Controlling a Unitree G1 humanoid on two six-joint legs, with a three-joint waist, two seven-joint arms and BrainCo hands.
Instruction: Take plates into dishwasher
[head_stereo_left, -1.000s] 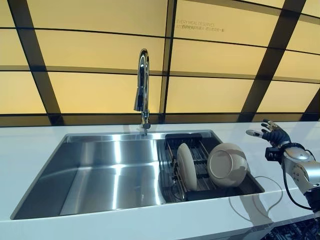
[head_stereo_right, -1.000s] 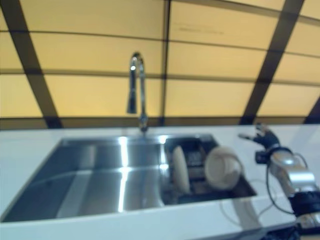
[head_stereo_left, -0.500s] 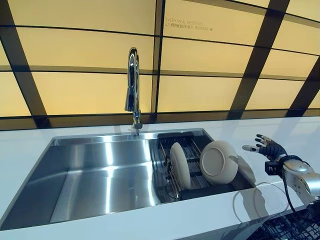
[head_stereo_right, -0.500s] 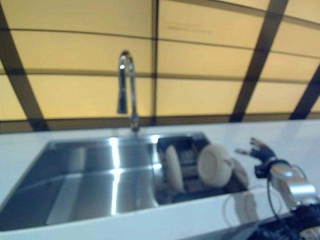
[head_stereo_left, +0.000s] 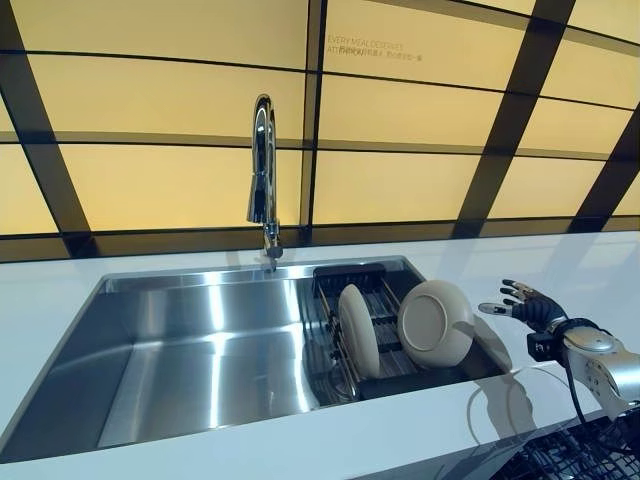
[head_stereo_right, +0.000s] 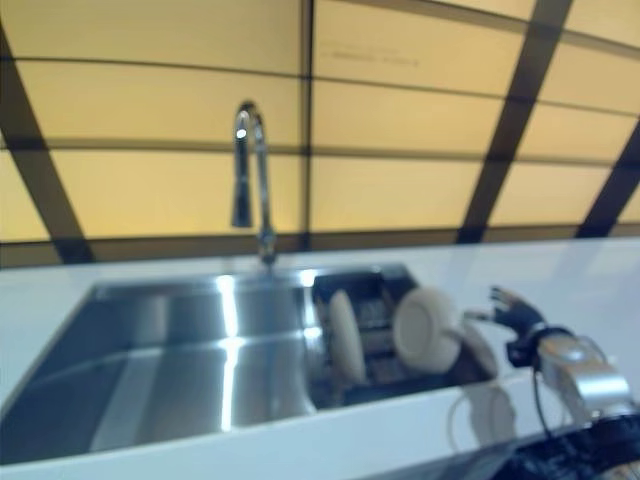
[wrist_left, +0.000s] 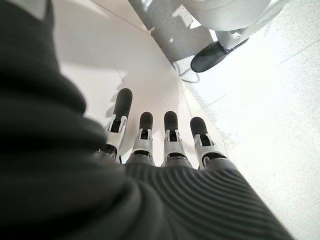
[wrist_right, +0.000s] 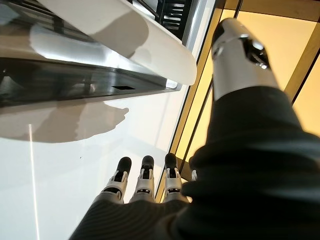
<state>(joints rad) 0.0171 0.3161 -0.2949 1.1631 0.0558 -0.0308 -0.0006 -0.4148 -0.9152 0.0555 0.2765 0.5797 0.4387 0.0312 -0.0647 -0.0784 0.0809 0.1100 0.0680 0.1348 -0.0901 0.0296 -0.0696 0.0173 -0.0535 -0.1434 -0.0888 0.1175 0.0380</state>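
Right hand (head_stereo_left: 527, 307) hovers over the desk (head_stereo_left: 300, 440), fingers (wrist_right: 145, 172) spread wide and straight, holding nothing. Two plates stand in the rack (head_stereo_left: 365, 300) at the sink's (head_stereo_left: 180, 350) right end. The round plate (head_stereo_left: 434, 322) leans face-out just beside the fingertips, apart from them, not touching. The second plate (head_stereo_left: 357, 331) stands edge-on, further from the fingers, beyond the round one. Tap (head_stereo_left: 263, 170) is well apart on the far side.

Left hand (wrist_left: 165, 140) shows only in its wrist view: fingers straight, empty, down by the floor, idle.

Step, as I read it: reach for the near plate. No plate moved yet; task at its start.

How to do it well:
- Keep the fingers wide until the rim sits between thumb and fingers.
- Take it at the upper rim on the near side; the face is glossy and would slip.
- Close firmly, then lift straight up out of the rack wires before swinging away.
- Watch the sink edge and the second plate; a sideways pull could knock it over.

Dark grid at the lower right corner may be the dishwasher rack (head_stereo_left: 570, 460); cannot tell for sure.
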